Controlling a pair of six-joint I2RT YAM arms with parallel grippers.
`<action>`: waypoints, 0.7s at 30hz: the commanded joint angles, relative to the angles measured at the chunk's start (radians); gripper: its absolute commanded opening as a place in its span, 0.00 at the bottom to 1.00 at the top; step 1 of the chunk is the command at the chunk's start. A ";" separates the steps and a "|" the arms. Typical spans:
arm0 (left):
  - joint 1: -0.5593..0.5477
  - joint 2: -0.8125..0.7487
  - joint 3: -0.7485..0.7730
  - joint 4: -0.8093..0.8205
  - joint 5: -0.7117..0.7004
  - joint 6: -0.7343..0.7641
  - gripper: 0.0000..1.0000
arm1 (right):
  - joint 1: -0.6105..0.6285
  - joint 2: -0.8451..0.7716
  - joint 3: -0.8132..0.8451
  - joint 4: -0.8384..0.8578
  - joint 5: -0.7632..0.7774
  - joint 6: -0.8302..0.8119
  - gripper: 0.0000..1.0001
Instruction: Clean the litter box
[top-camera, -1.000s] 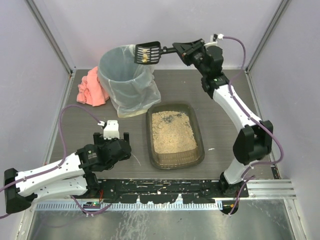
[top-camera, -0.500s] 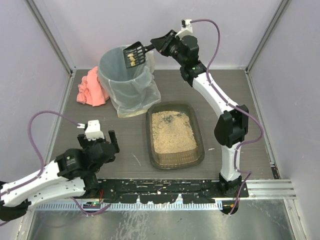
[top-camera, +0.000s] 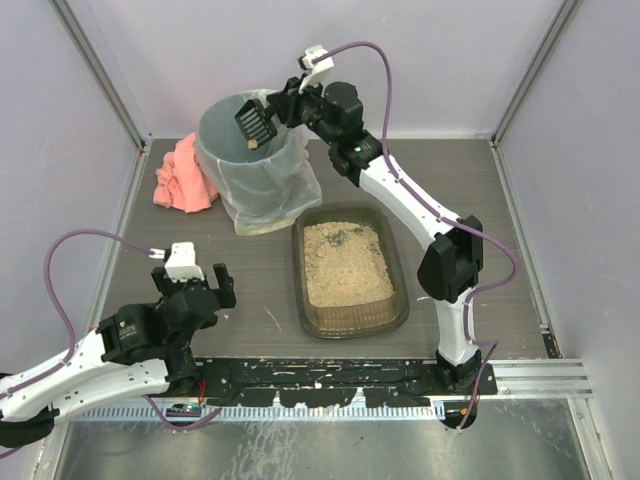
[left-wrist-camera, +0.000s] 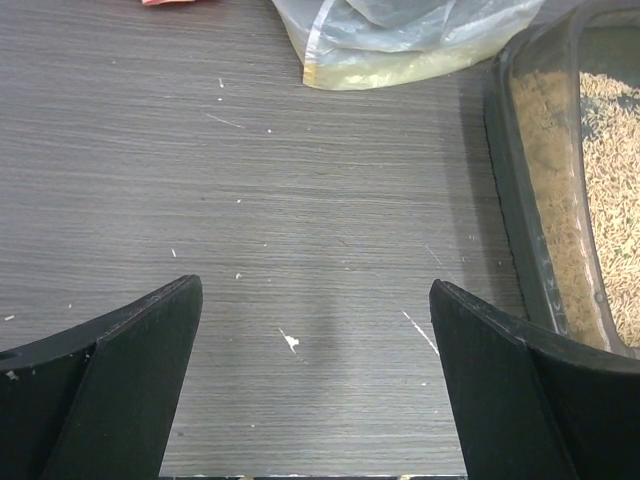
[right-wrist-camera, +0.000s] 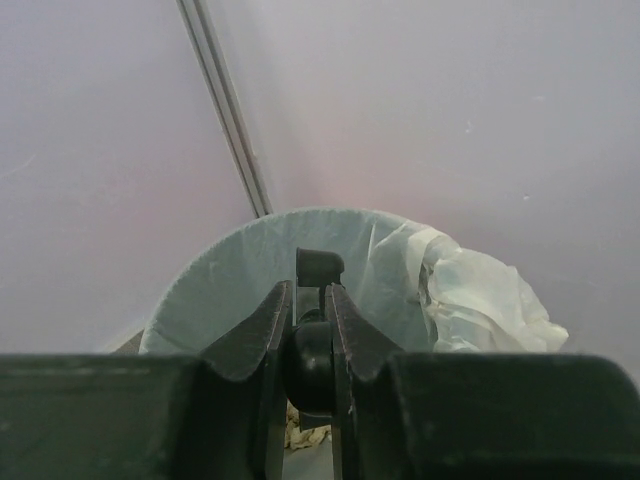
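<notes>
The litter box lies where it lay a second ago, on the desk between the two arms and on the near side of the bin. Its beige litter is level, with a darker patch at the far end.

The big change is the right arm. It has swung leftward and folded in, so its reach now ends over the mouth of the bin rather than off to the bin's right. The left arm has drawn back toward its own side. The left pincer hangs released, jaws wide, over bare desk well apart from the box, and the left wrist view shows nothing between its fingers.

The right pincer stays clenched on the handle of the scoop, as the right wrist view shows plainly. A second ago the scoop was held level with a pale load; now it is tipped head-down inside the bin's rim. Of that load only a small pale clump shows at the scoop's lower edge, and the rest has likely fallen into the liner.

I judge that one load is being emptied. The darker patch suggests a further pass through the litter may be needed.
</notes>
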 joint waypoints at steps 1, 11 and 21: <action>0.000 -0.012 -0.021 0.114 0.011 0.084 0.98 | 0.052 -0.078 0.076 0.041 0.070 -0.215 0.01; 0.000 -0.129 -0.066 0.167 0.063 0.133 0.98 | 0.117 -0.153 0.098 -0.003 0.159 -0.356 0.01; 0.000 -0.277 -0.101 0.174 0.048 0.136 0.98 | 0.117 -0.522 -0.230 0.018 0.293 -0.235 0.01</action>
